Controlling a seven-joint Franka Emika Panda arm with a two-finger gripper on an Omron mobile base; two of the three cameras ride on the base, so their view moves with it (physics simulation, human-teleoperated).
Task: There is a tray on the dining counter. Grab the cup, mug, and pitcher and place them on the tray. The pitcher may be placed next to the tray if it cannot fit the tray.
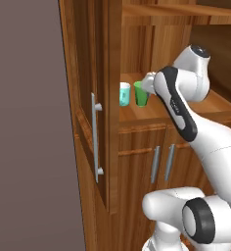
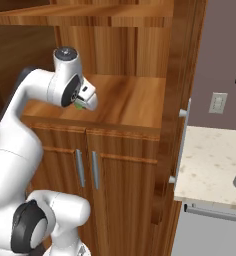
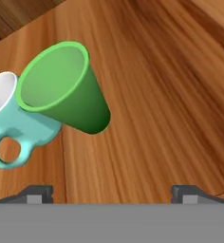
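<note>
Green cup (image 3: 61, 90) upright on wooden shelf (image 3: 161, 95), up and left of open gripper (image 3: 112, 193); teal mug (image 3: 12, 123) just behind cup, overlapping it, handle toward camera

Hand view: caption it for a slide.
Open gripper above green cup and teal mug on wooden shelf.

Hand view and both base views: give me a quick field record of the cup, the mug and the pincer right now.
cup: green tumbler, upright on the wooden cabinet shelf
mug: pale teal, handle toward the camera, close beside the cup on its far side from the arm; contact unclear
pincer: open, empty, above the shelf, cup off to one side, not between the fingertips
cabinet door: open
task state: neither vessel picked up yet
</note>
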